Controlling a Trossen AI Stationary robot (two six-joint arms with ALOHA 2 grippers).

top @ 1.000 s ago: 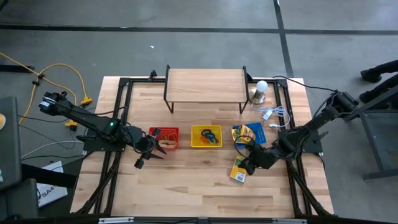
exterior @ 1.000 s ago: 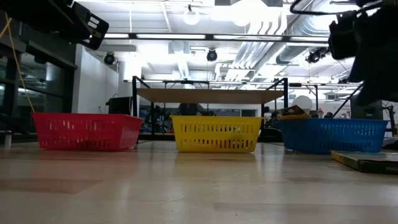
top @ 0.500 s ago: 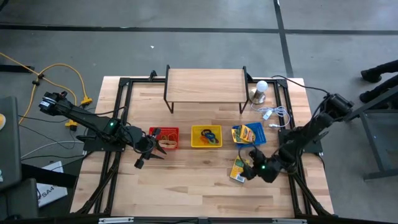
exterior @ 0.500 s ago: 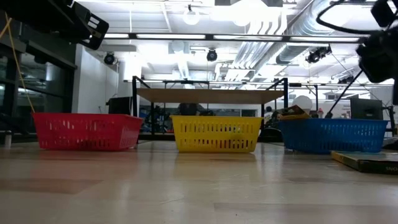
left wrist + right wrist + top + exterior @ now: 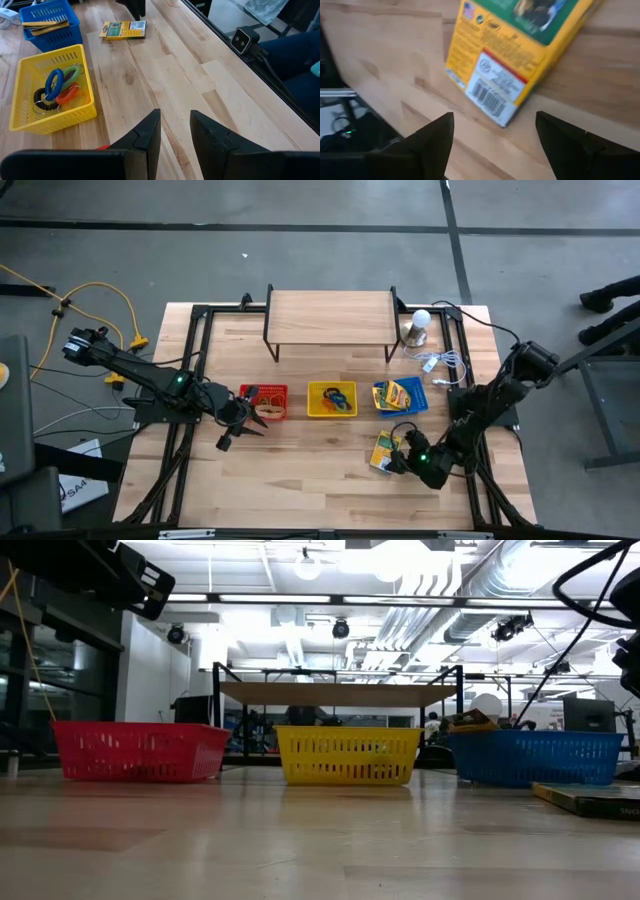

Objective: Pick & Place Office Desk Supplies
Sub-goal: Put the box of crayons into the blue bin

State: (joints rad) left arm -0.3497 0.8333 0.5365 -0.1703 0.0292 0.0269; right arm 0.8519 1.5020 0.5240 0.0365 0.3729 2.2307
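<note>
A flat yellow-and-green crayon box [image 5: 383, 448] [image 5: 515, 50] lies on the table in front of the blue basket [image 5: 399, 395]. My right gripper [image 5: 401, 461] [image 5: 495, 145] hovers open just above the box's barcode end. Its two fingers stand wide apart and touch nothing. My left gripper [image 5: 240, 425] [image 5: 175, 130] waits open beside the red basket [image 5: 264, 401], with nothing between its fingers. The yellow basket [image 5: 30, 65] holds coiled rings [image 5: 57, 87] in blue, green and orange. The blue basket holds more crayon boxes [image 5: 45, 22].
A wooden shelf riser [image 5: 330, 320] stands behind the three baskets. At the back right are a white bulb [image 5: 420, 326] and a tangle of white wire [image 5: 440, 362]. Bare wood lies between the baskets and the near edge.
My right gripper has moved toward the table's near edge and down, from beside the blue basket to the lying crayon box, and has rolled about its own line. In the low view its arm has slid out to the right. The box has not moved.
</note>
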